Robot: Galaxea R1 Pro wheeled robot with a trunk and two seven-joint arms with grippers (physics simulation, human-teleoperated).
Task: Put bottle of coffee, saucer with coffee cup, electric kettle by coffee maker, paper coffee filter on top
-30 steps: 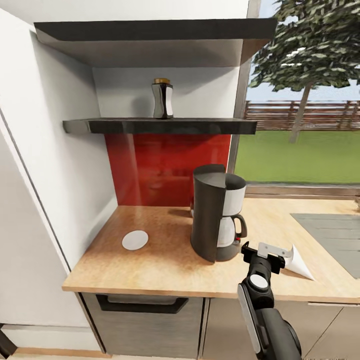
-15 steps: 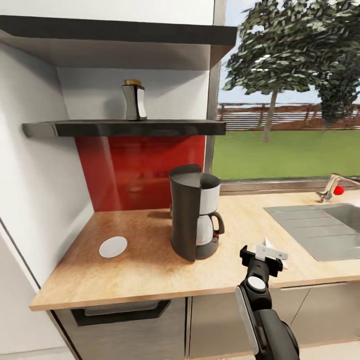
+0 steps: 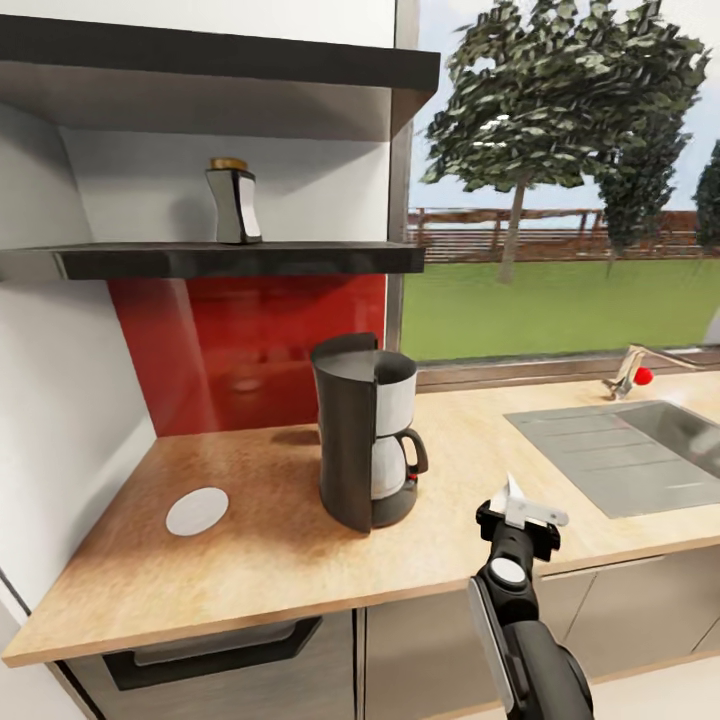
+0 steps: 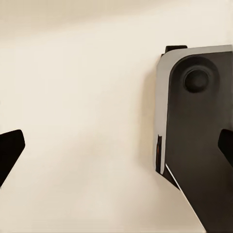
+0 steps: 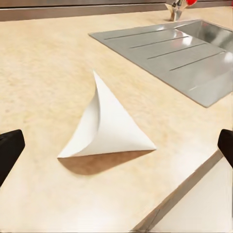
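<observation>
Filter [image 5: 109, 127] lies mostly hidden behind the spread right hand [image 3: 518, 518]; left hand's spread unclear.

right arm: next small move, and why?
Probably lower the right gripper straight onto the white cone-shaped paper filter and close. In the right wrist view the filter lies free on the light wooden countertop between the open fingertips, not yet held, and it belongs on top of the black coffee maker.

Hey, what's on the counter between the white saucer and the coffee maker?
Nothing: between saucer and coffee maker, the head view shows bare wooden countertop.
</observation>
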